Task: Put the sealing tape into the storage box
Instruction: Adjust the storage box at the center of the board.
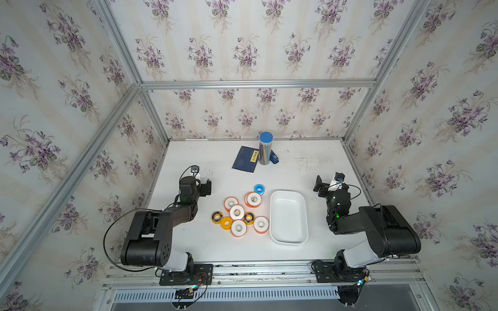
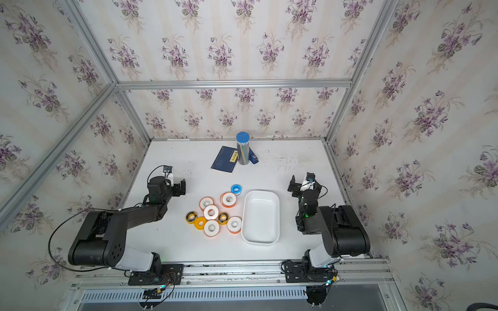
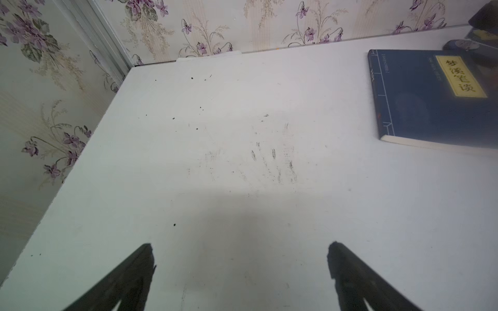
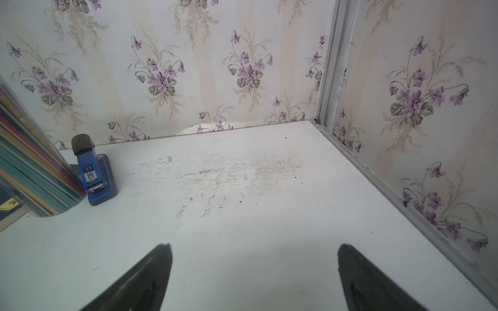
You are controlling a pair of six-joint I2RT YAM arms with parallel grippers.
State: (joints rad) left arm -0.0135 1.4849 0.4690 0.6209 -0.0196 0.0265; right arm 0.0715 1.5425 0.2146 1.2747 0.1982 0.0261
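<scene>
White counter (image 1: pixel 310 167), walled by floral paper, as seen in a top view; a black left arm (image 1: pixel 172 215) and a black right arm (image 1: pixel 377 229) are folded at its near corners; in the wrist views the left jaws and the right jaws are each seen spread wide apart over bare counter, with nothing gripped. The shallow white rectangular plastic storage box (image 1: pixel 288 218), rounded at the corners, is placed between the right arm and the rolls. A dark blue notebook (image 1: pixel 244 159) is laid flat near the back wall; a tall blue-capped striped cylinder (image 1: pixel 265 149) is stood just beside it; a small blue stapler (image 1: pixel 274 157) is set against the cylinder's other side. The sealing tape (image 1: pixel 237 212), nine small rolls, is clustered on the counter outside the box, on the left arm's side: five white-faced with orange rims, the nearest (image 1: pixel 260 224) just beside the box wall; one yellow (image 1: pixel 226 223); two yellow with black centres (image 1: pixel 217 217); one blue-and-white (image 1: pixel 259 189) farthest back.
</scene>
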